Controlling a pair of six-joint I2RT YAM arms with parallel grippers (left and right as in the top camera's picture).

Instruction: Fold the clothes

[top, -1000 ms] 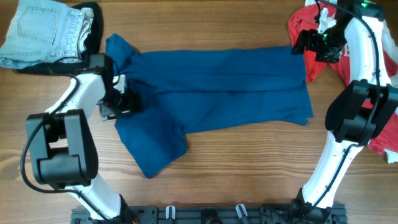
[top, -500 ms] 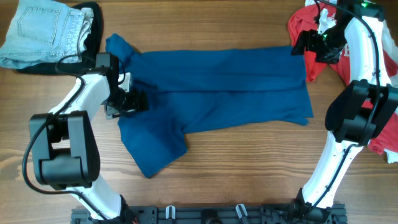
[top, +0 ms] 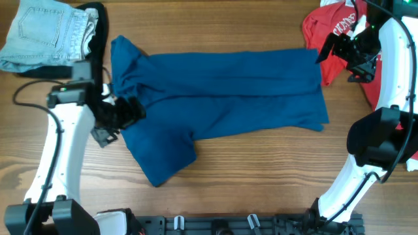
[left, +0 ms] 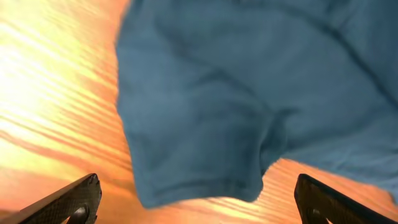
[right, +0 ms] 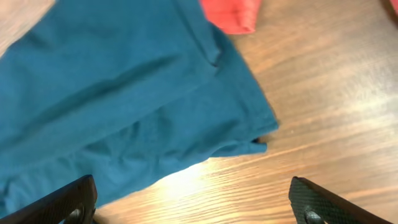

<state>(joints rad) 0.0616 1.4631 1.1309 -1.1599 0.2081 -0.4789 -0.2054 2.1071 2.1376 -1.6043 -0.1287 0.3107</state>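
The dark blue shirt (top: 222, 91) lies folded lengthwise across the middle of the table, with one sleeve (top: 160, 153) sticking out toward the front. My left gripper (top: 125, 111) hovers open over its left end, holding nothing. In the left wrist view the sleeve hem (left: 199, 180) lies between the wide-apart fingertips (left: 84, 194). My right gripper (top: 332, 49) stands open just off the shirt's far right corner. Beneath it are the blue shirt (right: 112, 93) and bare wood. The red T-shirt (top: 333, 23) with white lettering is bunched at the back right.
Folded pale jeans (top: 46, 32) sit at the back left on a black garment (top: 98, 29). More red fabric (top: 400, 147) lies along the right edge behind the right arm. A red edge (right: 233, 15) shows at the top of the right wrist view.
The left arm has swung outward and its gripper has drawn slightly left, off the shirt's edge. The right gripper has shifted right, away from the shirt's corner. Both jaws have spread a little wider.
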